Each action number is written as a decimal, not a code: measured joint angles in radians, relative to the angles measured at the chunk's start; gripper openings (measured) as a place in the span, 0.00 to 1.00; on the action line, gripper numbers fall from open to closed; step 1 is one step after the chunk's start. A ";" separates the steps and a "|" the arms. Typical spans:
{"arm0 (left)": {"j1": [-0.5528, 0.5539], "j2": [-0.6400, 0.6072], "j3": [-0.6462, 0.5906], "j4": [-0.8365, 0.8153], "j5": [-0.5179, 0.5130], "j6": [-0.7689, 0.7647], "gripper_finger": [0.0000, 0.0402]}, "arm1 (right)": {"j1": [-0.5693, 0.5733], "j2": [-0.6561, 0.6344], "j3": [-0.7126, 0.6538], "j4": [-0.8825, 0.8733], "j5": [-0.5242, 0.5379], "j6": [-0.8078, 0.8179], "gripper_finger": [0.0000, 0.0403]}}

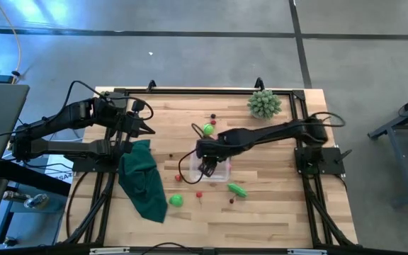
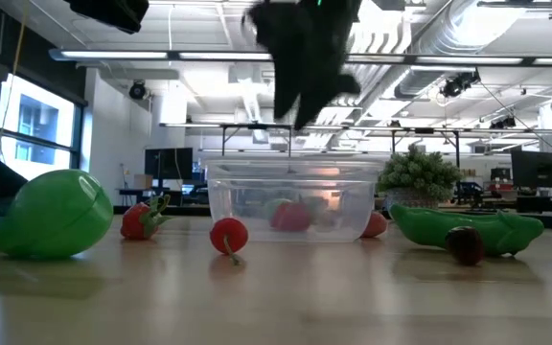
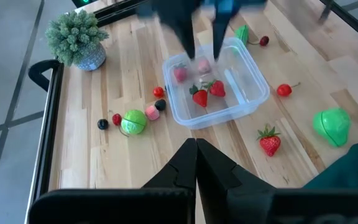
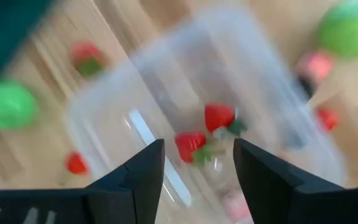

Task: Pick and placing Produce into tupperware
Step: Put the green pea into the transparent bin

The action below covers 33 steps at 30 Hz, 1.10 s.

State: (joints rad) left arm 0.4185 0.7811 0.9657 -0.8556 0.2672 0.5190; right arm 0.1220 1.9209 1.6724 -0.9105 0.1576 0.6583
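Our right hand [image 1: 205,168] hovers over the clear tupperware [image 1: 224,172] at the middle of the high view, its two fingers apart with nothing between them, as our right wrist view shows. Our left hand [image 3: 196,152] waits at the upper left of the high view, above the dark green cloth [image 1: 144,180], its fingers pressed together on nothing.

Inside the tupperware we see a few toy strawberries [image 3: 208,93] and a pink piece [image 3: 202,65]. More produce lies loose on the tabletop [image 1: 275,212]: a green round fruit [image 1: 176,200] at lower centre of the high view, a green pea pod [image 1: 236,190] just right of the container, another green ball [image 1: 208,129] above it, a strawberry [image 3: 269,140] and a cherry [image 3: 284,89] near the container in the left wrist view, and small red bits beside them. The potted spiky plant [image 1: 264,103] sits at the upper right.

We judge these pieces light, stiff and smooth, so they may roll or squirt out of a pinch. We would take the round ones across their widest middle, the pea pod across its short width at mid-length, and the strawberries across the body, not the leafy cap. The thin-walled container looks light too and could slide if nudged
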 joint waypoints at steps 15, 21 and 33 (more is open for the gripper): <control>0.000 0.000 0.000 0.000 0.000 0.000 0.00 | 0.341 -0.168 -0.037 -0.296 0.209 0.569 0.45; 0.000 0.000 0.000 0.000 0.000 0.000 0.00 | 0.357 -0.080 -0.037 -0.365 0.060 0.703 0.45; 0.000 0.000 0.000 0.000 0.000 0.000 0.00 | 0.322 0.017 -0.043 -0.302 -0.057 0.565 0.45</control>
State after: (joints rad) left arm 0.4186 0.7811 0.9657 -0.8558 0.2675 0.5188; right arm 0.4442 1.9379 1.6289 -1.2128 0.1009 1.2238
